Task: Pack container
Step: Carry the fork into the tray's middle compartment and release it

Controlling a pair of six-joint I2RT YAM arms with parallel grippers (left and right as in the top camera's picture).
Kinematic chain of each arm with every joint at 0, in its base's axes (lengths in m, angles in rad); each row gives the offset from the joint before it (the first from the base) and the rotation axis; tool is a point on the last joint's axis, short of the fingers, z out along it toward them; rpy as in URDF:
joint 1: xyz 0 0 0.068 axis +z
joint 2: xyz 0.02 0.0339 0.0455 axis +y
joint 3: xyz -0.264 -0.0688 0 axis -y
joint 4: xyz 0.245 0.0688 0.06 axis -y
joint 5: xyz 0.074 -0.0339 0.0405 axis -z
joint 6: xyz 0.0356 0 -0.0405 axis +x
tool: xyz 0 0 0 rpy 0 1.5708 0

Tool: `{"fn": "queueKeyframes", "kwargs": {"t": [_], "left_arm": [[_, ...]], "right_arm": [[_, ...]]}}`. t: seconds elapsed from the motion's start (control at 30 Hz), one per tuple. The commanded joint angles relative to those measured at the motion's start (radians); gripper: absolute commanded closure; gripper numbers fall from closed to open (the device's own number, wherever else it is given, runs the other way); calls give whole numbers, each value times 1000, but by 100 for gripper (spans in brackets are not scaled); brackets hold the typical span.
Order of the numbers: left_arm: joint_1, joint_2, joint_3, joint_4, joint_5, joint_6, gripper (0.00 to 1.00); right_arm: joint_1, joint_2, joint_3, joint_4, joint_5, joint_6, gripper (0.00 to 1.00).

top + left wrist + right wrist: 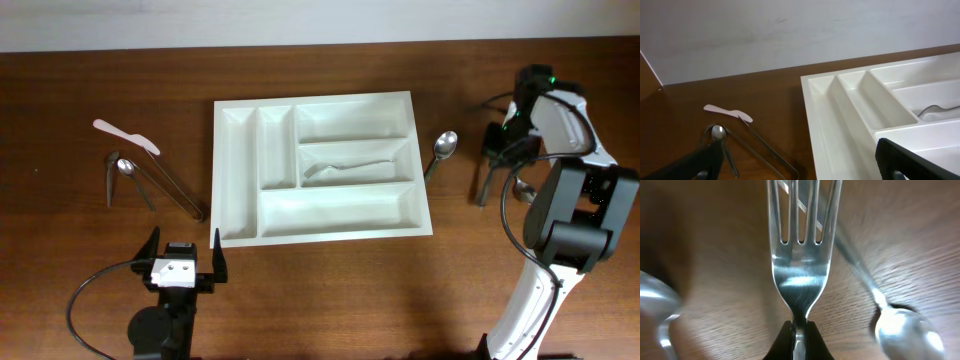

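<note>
The right pincer is clenched on a steel fork, its two black fingers nipping the narrow neck just below the four tines. In the overhead view this pincer hangs over the right end of the table, well apart from the container. On the wood beneath the fork a polished spoon lies to one side. A second rounded steel piece shows at the opposite edge, too blurred to name.

The left pincer is released, its jaws spread wide over bare wood near the front edge of the table, just in front of the container's near-left corner.

The container, a white, smooth, moulded plastic cutlery tray, lies flat in the middle of the brown wood-grain table. It has two narrow upright compartments on its left and three long horizontal ones stacked on its right. A pale utensil lies in the middle horizontal compartment; the others hold nothing.

A shiny teaspoon rests just beside the tray's right rim, bowl towards the wall. Left of the tray lie a white plastic knife, a small metal spoon and thin metal tongs.
</note>
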Motion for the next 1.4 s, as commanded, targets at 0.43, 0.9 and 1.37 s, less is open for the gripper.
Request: {"fn": "queueKeyframes", "kwargs": {"t": [0.43, 0.9, 1.37], "left_arm": [[-5, -8, -6, 0, -7, -13, 1], [-5, -8, -6, 0, -8, -13, 1], [-5, -8, -6, 0, -7, -13, 1]], "right_arm": [[113, -24, 395, -93, -170, -145, 96], [352, -23, 523, -43, -75, 486, 96], [564, -8, 517, -219, 61, 1484, 96]]}}
